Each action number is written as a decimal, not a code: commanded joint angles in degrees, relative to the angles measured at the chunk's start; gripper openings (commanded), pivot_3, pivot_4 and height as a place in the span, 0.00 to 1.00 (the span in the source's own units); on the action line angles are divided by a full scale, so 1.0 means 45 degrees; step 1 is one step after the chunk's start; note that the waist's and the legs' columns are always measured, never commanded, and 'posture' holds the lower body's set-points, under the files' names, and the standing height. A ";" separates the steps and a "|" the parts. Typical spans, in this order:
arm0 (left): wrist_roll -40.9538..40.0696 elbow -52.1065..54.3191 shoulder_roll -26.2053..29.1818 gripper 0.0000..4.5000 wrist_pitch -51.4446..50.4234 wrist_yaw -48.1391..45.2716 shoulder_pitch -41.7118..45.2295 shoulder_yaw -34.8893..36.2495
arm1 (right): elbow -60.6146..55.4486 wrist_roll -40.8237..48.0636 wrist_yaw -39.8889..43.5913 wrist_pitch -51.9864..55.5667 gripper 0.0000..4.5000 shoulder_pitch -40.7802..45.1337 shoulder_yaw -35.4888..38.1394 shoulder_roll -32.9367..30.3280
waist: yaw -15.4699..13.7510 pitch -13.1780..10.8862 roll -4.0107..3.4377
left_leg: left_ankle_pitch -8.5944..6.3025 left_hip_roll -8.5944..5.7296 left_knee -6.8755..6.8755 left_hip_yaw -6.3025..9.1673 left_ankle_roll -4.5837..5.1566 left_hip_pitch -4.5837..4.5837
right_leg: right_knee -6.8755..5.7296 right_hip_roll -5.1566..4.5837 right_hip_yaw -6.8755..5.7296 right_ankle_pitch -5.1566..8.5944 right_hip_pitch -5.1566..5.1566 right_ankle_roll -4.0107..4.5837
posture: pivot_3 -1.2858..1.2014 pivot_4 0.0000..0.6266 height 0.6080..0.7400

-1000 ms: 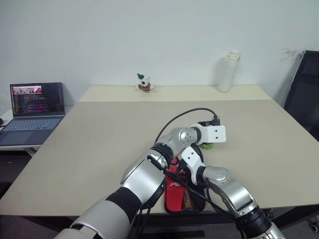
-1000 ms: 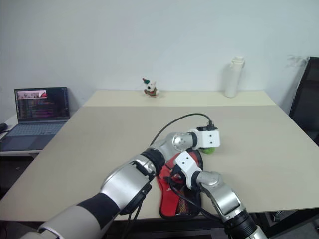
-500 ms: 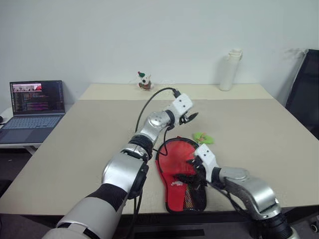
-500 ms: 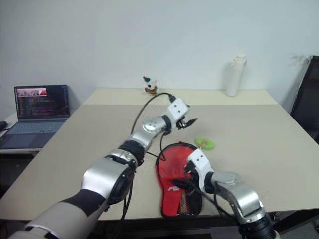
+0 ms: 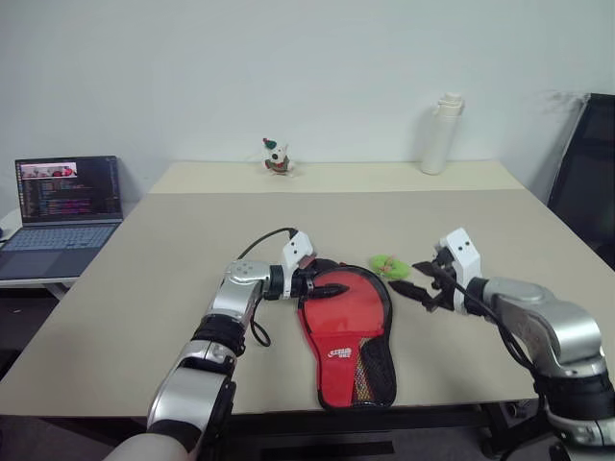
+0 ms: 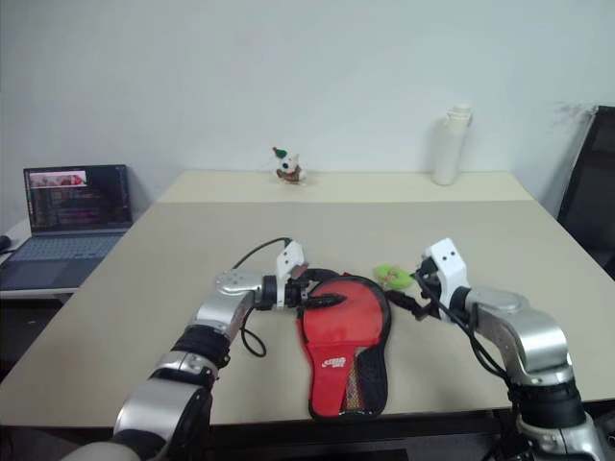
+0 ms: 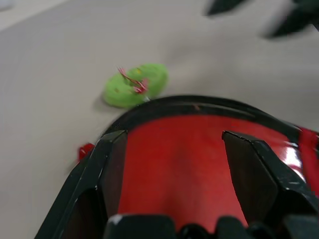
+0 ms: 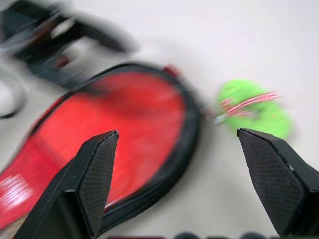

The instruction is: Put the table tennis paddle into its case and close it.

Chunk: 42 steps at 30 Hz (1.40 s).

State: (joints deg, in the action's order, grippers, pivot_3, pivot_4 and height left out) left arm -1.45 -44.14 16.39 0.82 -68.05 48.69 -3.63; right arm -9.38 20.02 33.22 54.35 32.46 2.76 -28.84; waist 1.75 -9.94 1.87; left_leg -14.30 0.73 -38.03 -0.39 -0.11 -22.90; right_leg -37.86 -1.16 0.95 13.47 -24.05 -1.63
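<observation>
- Right now you have the case (image 5: 344,325), a soft paddle-shaped zip pouch, lying red face up near the front edge of the beige table (image 5: 192,259), white logo and black mesh pocket toward you.
- Just past its round end, your green fuzzy charm (image 5: 388,264) rests on the tabletop, close to the black rim.
- Your left gripper (image 5: 327,287) points across toward the right and sits low at the round end's left rim; in the left wrist view its black fingers (image 7: 107,164) stand apart with the red face between them, gripping nothing.
- Your right gripper (image 5: 420,281) hangs above the table to the right of the charm, clear of the case, with its fingers (image 8: 97,169) spread wide and empty.
- You cannot tell from these views where the table tennis paddle lies.
- Further back you have a small toy figure (image 5: 277,158) and a white bottle (image 5: 440,135) at the far edge, and an open laptop (image 5: 60,213) on a side surface to the left.
</observation>
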 commanded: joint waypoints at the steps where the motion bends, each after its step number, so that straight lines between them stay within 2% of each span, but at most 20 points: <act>1: 0.0358 0.0634 -0.0093 0.73 0.0395 0.0942 -0.0430 -0.0443 | 0.3308 -0.1480 -0.1479 -0.1794 0.93 0.1939 -0.0521 0.0768 | 0.0014 -0.0001 -0.0002 | 0.0000 0.0000 -0.0004 -0.0016 0.0000 0.0006 | -0.0005 0.0000 0.0013 -0.0001 -0.0001 0.0000 | 0.52 0.24 1.00; 9: 0.0413 0.0821 -0.0141 0.73 0.0616 0.1614 -0.0942 -0.0940 | 0.9316 -0.2756 -0.2527 -0.4657 0.93 0.4039 -0.0660 0.1955 | -0.0051 -0.0001 -0.0002 | -0.0001 -0.0007 0.0014 -0.0013 0.0003 -0.0023 | 0.0005 -0.0023 0.0002 -0.0039 -0.0017 0.0062 | 0.52 0.24 1.00; 17: 0.0390 0.1064 -0.0098 0.73 0.0544 0.1702 -0.1163 -0.1129 | 1.1855 -0.3425 -0.2265 -0.5670 0.93 0.4324 -0.0905 0.2089 | -0.0019 0.0000 -0.0004 | -0.0001 -0.0010 0.0012 -0.0017 0.0004 -0.0008 | -0.0012 -0.0030 0.0005 -0.0042 -0.0014 0.0058 | 0.52 0.24 1.00; 20: 0.0484 0.1011 -0.0145 0.74 0.0654 0.1716 -0.1133 -0.1309 | 1.1663 -0.3387 -0.1958 -0.5414 0.80 0.4167 -0.1019 0.2201 | -0.0014 0.0001 -0.0005 | 0.0000 -0.0006 0.0011 -0.0013 0.0004 0.0001 | -0.0023 -0.0025 0.0004 -0.0042 -0.0009 0.0058 | 0.52 0.24 1.00; 30: 0.0751 0.0391 -0.0627 0.74 0.1021 0.1807 -0.0737 -0.1861 | 1.0092 -0.3656 -0.1656 -0.4696 0.03 0.3227 -0.1466 0.2268 | -0.0027 0.0008 -0.0007 | 0.0000 -0.0009 0.0007 -0.0011 0.0004 0.0002 | -0.0021 -0.0027 0.0003 -0.0041 -0.0002 0.0058 | 0.52 0.24 1.00; 33: 0.0799 0.0233 -0.0910 0.74 0.1002 0.1828 -0.0691 -0.2034 | 0.9260 -0.3845 -0.1652 -0.4542 0.01 0.2803 -0.1459 0.1817 | -0.0054 0.0008 -0.0008 | 0.0000 -0.0009 0.0007 -0.0008 0.0004 0.0000 | -0.0021 -0.0026 -0.0001 -0.0041 -0.0002 0.0057 | 0.52 0.24 1.00; 39: 0.0840 -0.0183 -0.1250 0.74 0.1052 0.1956 -0.0640 -0.2208 | 0.6210 -0.3796 -0.0923 -0.3220 0.01 0.1058 -0.1075 -0.0103 | -0.0325 0.0012 -0.0014 | -0.0001 -0.0030 0.0008 0.0004 0.0004 -0.0021 | 0.0019 -0.0040 -0.0015 -0.0040 0.0004 0.0054 | 0.52 0.24 1.00; 42: 0.0916 -0.0481 -0.1391 0.74 0.1126 0.2068 -0.0596 -0.2300 | 0.3274 -0.3266 -0.0382 -0.1772 0.01 -0.0531 -0.0550 -0.1208 | -0.0440 0.0017 -0.0021 | -0.0002 -0.0034 0.0009 0.0022 0.0005 -0.0029 | 0.0031 -0.0042 -0.0028 -0.0036 0.0007 0.0048 | 0.52 0.24 1.00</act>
State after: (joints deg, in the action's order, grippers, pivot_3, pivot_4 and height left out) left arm 1.54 -44.82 10.33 5.76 -59.15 46.13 -12.98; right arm 11.12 4.53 30.60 42.90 31.84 -2.25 -31.79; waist -0.22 -9.86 1.77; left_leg -14.31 0.59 -37.98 -0.29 -0.08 -23.02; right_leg -37.70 -1.33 0.82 13.31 -24.00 -1.43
